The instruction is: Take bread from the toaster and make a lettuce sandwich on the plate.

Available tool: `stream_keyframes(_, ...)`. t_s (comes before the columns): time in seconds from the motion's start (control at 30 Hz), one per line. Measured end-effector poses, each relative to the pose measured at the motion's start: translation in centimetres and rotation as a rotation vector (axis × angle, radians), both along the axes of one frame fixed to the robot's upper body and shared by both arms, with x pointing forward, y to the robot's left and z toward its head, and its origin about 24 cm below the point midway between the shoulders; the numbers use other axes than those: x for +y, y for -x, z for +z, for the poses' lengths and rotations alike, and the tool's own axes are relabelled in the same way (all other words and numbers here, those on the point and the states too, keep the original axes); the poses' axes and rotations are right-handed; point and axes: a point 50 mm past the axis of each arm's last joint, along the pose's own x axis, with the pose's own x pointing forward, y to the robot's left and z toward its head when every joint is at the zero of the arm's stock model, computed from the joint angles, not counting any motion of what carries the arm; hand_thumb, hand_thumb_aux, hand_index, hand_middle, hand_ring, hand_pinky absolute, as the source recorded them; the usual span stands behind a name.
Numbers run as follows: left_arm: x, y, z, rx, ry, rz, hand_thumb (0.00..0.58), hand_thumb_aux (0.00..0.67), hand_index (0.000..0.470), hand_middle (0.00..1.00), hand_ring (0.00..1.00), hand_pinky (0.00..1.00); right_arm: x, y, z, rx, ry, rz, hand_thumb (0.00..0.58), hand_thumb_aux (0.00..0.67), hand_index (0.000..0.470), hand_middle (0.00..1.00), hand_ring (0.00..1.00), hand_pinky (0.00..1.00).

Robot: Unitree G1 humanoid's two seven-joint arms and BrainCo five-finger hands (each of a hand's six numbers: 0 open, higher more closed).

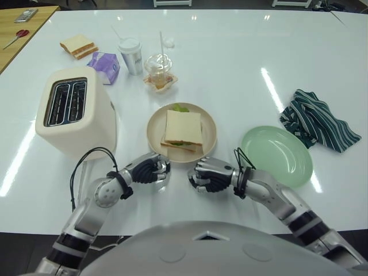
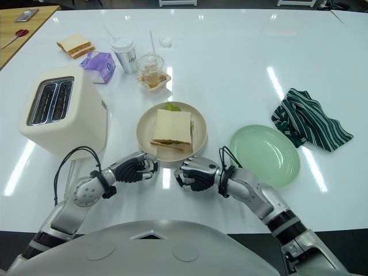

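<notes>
Hands nearest me, both low at the front edge of the table [image 1: 230,69]. Left hand [image 1: 148,171]: fingers curled into a fist, nothing in it, moving just short of the tan plate [image 1: 153,141]. Right hand [image 1: 208,175]: likewise curled shut with nothing held, knuckles turned toward the left hand, a small gap between the two.

Tan plate sits just beyond both hands, roughly centred between them. On it is the sandwich [image 1: 184,127]: white slice on top, second slice under it, a green layer showing along the near edge. A bit of lettuce [image 1: 180,107] pokes out at the far side, by the plate's rim. I read it as a loose leaf, but the top slice hides most of it.

Green plate [image 1: 276,155] lies right of the tan one, apart from it and near my right wrist. Striped cloth [image 1: 319,121] is crumpled just beside its far right rim.

Toaster [image 1: 75,112] stands upright left of the tan plate, its two slots facing up, both dark.

Farther back: purple tissue pack [image 1: 104,67] behind the toaster, lidded cup [image 1: 131,56] beside that, then a clear cup [image 1: 158,68] with a straw on a small tray [image 1: 167,84]. Two bread slices [image 1: 79,46] are stacked at far left. Scissors [image 1: 16,37] lie on the wooden table [image 1: 40,23] beyond.
</notes>
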Motion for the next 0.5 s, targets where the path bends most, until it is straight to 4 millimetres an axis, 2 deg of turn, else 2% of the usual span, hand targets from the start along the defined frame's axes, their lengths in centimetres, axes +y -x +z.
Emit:
stream_keyframes(0.1, 0.0, -0.8, -0.2, -0.029, 0.014, 0.046, 0.58, 0.67, 0.47, 1.0, 1.0, 1.0, 0.4, -1.1, -0.2, -0.037, -0.012, -0.069, 0.58, 0.67, 0.47, 1.0, 1.0, 1.0)
stream_keyframes(0.27, 0.1, -3.4, -0.6, -0.081, 0.032, 0.167, 0.58, 0.67, 0.47, 1.0, 1.0, 1.0, 1.3, -3.2, -0.6, -0.101, -0.026, -0.2, 0.58, 0.67, 0.47, 1.0, 1.0, 1.0)
stream_keyframes(0.5, -0.4, -5.6, -0.9, -0.142, 0.077, 0.306, 0.58, 0.67, 0.47, 1.0, 1.0, 1.0, 2.1, -5.1, -0.9, -0.209, -0.028, -0.335, 0.58, 0.67, 0.47, 1.0, 1.0, 1.0)
